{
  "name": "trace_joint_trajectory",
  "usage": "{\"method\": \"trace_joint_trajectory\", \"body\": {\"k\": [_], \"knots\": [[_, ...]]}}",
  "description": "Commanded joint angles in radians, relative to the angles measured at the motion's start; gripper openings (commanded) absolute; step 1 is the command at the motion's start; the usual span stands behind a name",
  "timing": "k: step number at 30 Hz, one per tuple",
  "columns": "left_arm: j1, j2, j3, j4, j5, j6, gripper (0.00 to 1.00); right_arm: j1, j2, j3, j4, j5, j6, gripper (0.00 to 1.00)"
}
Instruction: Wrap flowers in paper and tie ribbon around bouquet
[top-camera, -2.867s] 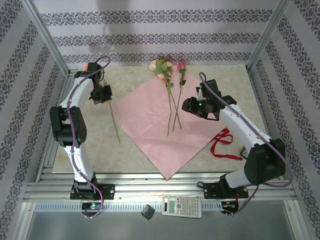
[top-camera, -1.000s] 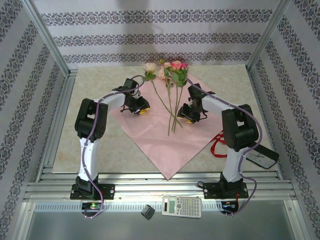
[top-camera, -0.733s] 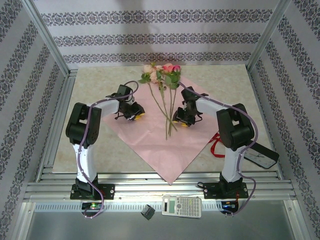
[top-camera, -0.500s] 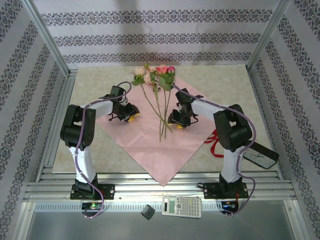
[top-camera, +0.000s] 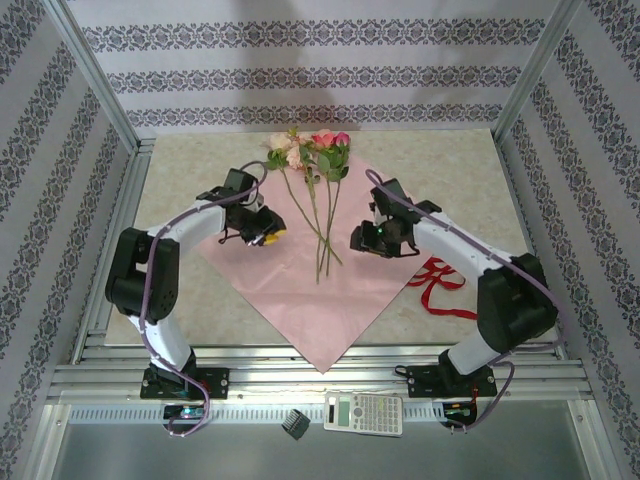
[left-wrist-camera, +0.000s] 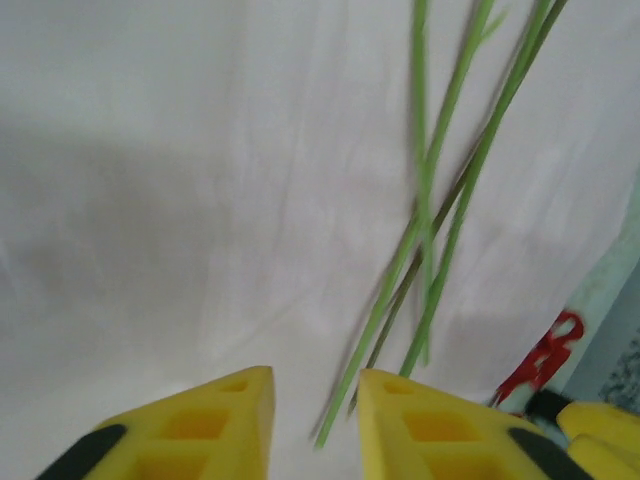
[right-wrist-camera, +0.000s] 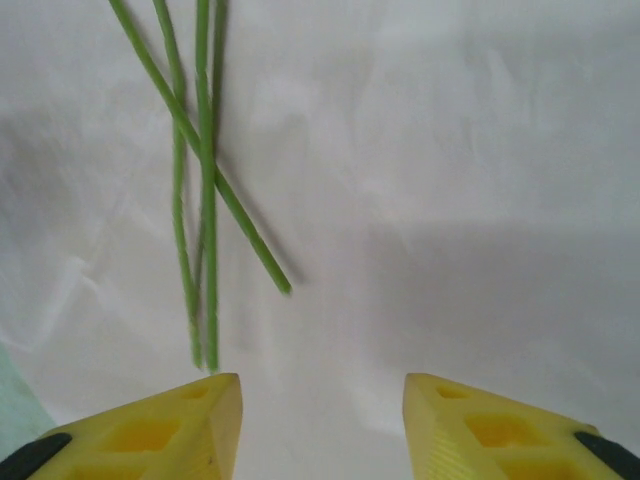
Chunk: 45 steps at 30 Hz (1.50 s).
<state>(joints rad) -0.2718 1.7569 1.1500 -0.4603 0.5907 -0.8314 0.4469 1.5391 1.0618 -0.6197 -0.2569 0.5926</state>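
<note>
The paper lies flat as a pale pink diamond on the table. The flowers rest on it, blooms at the far corner, thin green stems crossing toward the middle. My left gripper hovers low over the paper left of the stems, jaws a little apart and empty; its wrist view has the stems ahead of the gripper. My right gripper is open and empty right of the stems, its gripper over bare paper. The red ribbon lies curled off the paper's right edge.
A calculator and a small black object lie on the front rail. Patterned walls and metal posts enclose the table. Bare tabletop lies at the far right and along the left side.
The flowers were gathered into one bunch and slid left with the paper. In the last half second the right arm drew back to the right, uncovering more ribbon.
</note>
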Motion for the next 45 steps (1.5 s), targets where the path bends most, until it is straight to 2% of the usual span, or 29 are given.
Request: {"method": "trace_joint_trajectory", "body": {"k": [1,5,9,13,17,20,25,29,34,45], "knots": [[-0.003,-0.039,-0.099,-0.080,0.034,-0.071,0.25,0.081,-0.029,-0.058,-0.033,0.010,-0.084,0.42],[0.003,-0.048,-0.159,-0.051,0.033,-0.084,0.25,0.236,0.009,-0.030,-0.018,0.007,-0.175,0.39],[0.035,-0.049,-0.161,-0.083,-0.008,-0.078,0.27,0.372,0.105,0.064,-0.027,0.026,-0.278,0.47],[0.118,-0.029,-0.178,-0.025,0.005,-0.087,0.27,0.508,0.217,0.193,-0.047,0.078,-0.397,0.53],[0.197,0.066,-0.137,-0.006,0.026,-0.040,0.19,0.621,0.309,0.295,-0.057,0.133,-0.481,0.62],[0.218,0.120,-0.130,0.039,0.063,-0.041,0.13,0.678,0.393,0.382,-0.096,0.165,-0.512,0.62],[0.222,0.118,-0.170,0.088,0.069,-0.070,0.12,0.742,0.506,0.491,-0.159,0.232,-0.528,0.64],[0.221,0.120,-0.185,0.095,0.079,-0.069,0.11,0.756,0.557,0.513,-0.202,0.293,-0.493,0.65],[0.223,0.121,-0.166,0.072,0.077,-0.048,0.11,0.752,0.560,0.475,-0.202,0.326,-0.459,0.59],[0.226,0.130,-0.142,0.043,0.074,-0.020,0.11,0.718,0.574,0.467,-0.187,0.321,-0.442,0.23]]}}
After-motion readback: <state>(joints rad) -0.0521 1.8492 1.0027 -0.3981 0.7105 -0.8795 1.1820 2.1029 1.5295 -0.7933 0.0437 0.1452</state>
